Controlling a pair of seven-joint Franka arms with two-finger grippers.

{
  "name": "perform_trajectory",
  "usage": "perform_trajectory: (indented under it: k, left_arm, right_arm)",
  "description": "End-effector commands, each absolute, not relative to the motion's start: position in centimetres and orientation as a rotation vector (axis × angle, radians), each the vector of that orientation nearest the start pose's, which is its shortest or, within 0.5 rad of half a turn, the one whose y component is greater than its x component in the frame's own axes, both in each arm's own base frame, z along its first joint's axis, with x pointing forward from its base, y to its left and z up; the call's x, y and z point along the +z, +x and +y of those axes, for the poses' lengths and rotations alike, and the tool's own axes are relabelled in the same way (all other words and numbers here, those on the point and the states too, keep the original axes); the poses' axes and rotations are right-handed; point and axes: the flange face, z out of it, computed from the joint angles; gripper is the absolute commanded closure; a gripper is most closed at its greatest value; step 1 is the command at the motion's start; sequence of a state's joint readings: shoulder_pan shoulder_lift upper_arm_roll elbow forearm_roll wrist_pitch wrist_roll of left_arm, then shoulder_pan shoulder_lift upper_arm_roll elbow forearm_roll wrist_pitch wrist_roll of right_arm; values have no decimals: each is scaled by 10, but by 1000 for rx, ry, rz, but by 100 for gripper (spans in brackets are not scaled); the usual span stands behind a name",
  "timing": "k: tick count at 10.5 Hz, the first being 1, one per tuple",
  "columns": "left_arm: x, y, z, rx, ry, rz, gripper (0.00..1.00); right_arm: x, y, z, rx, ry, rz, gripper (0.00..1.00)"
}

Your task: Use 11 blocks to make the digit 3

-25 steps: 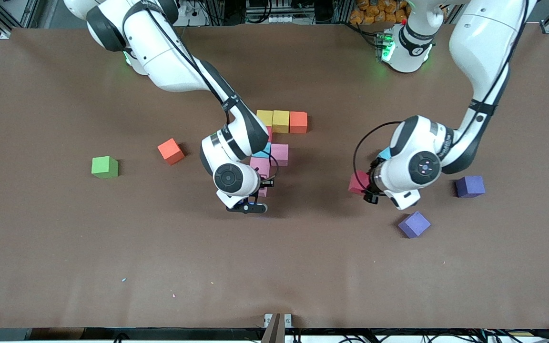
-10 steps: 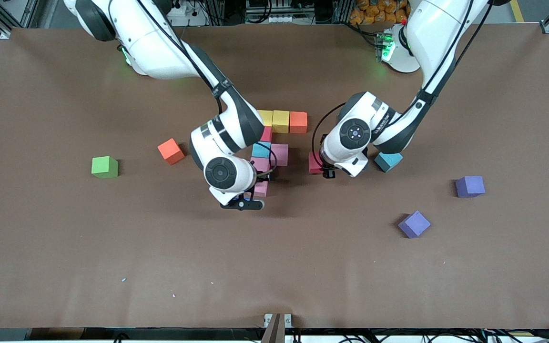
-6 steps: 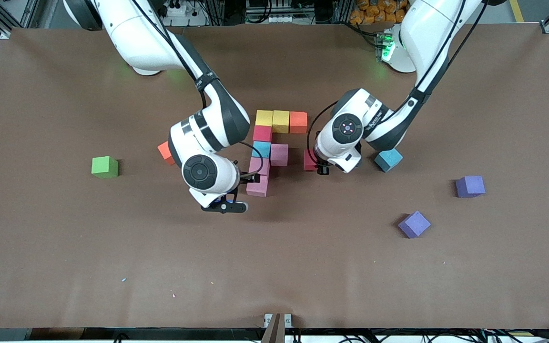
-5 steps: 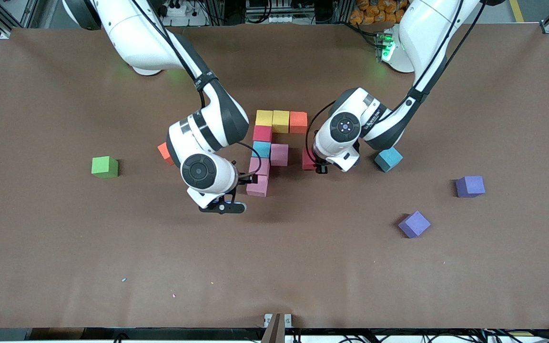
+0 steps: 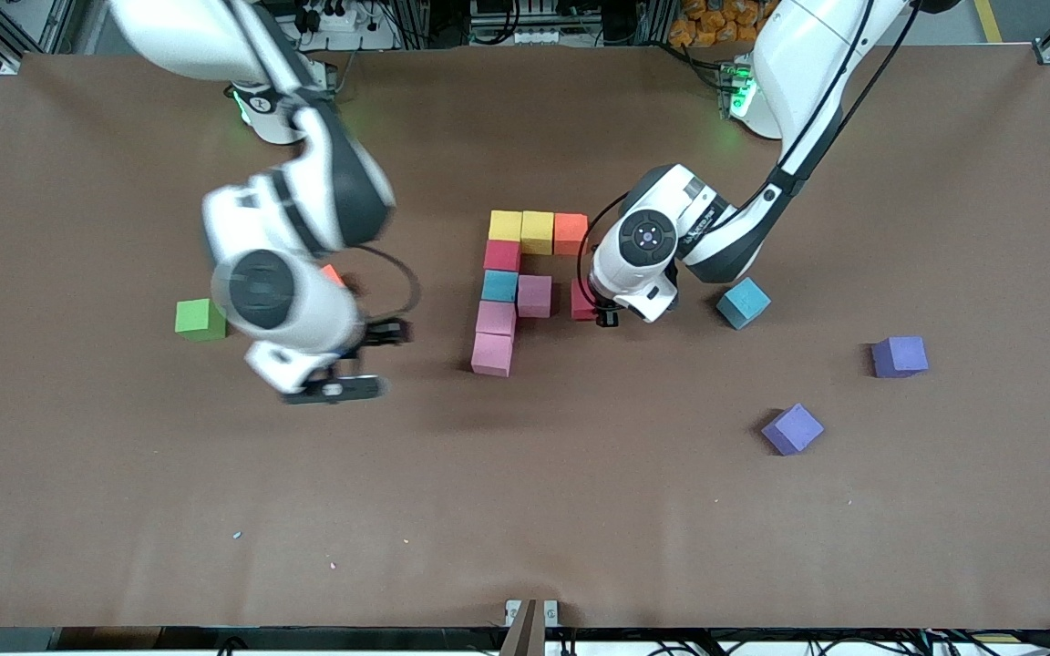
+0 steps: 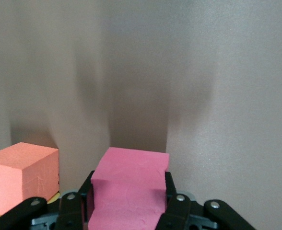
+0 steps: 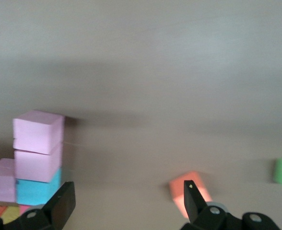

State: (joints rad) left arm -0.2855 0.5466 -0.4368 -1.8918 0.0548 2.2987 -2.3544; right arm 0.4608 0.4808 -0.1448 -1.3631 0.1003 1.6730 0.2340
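The left gripper (image 6: 129, 208) is clamped on a red block (image 6: 130, 191), low beside the pink block (image 5: 534, 295) of the half-built digit 3 (image 5: 514, 273) near the middle of the surface (image 5: 525, 528). The right gripper (image 7: 126, 201) is wide open and holds nothing, over the orange block (image 7: 189, 189) near the green cube (image 5: 200, 320).

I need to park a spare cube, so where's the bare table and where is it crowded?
Bare: the broad stretch nearer the front camera than the pink cube and lighter purple cube, and between the teal cube and darker purple cube. Crowded: around the figure, where the left gripper holds a red cube.
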Motion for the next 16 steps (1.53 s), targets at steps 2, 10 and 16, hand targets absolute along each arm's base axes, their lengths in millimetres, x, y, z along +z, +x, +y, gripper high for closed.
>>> perform_trajectory:
  k: [2, 10, 16]
  left_arm:
    - [224, 465, -412, -256, 2200, 2310, 100]
    - [206, 455, -418, -259, 2163, 2285, 100]
    - [204, 453, -424, -266, 2172, 2276, 100]
  right_arm:
    - [506, 630, 111, 230, -3168, -277, 0]
    - [624, 595, 9, -6, -3159, -180, 0]
    - [637, 586, -14, -9, -3157, -46, 0]
